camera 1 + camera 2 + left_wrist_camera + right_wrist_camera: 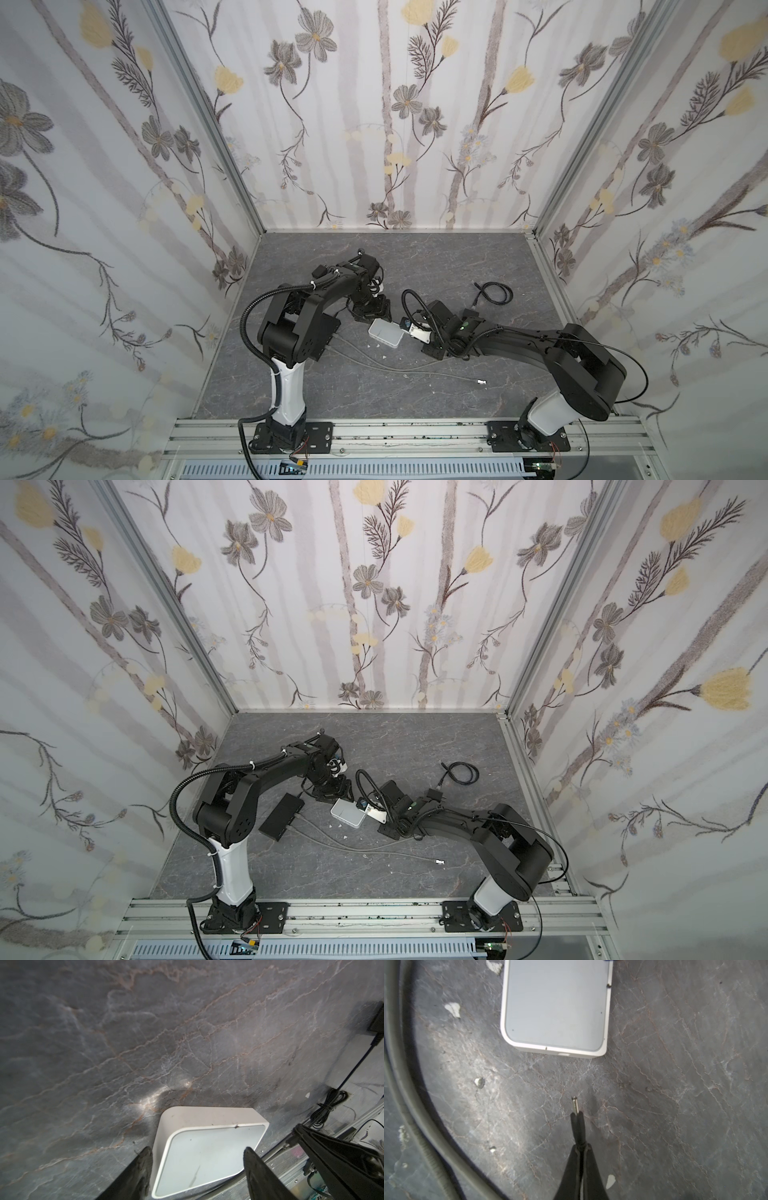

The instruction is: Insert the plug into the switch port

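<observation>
Approach step. Plug pinched in right claw, held apart, right of switch. Left claw spread astride switch. Next: tip to be lined w/ port, pushed in.

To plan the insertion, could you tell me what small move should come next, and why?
Probably ease the right gripper forward: it pinches the plug, aimed across a gap at the near side of the switch, which the left gripper straddles.

Rear of grey marble-look tabletop is bare but for a coiled black cable toward the right. Front is crossed by thin grey cables. Centre is blocked by white rounded plastic switch box, flanked by left gripper and right gripper.
</observation>
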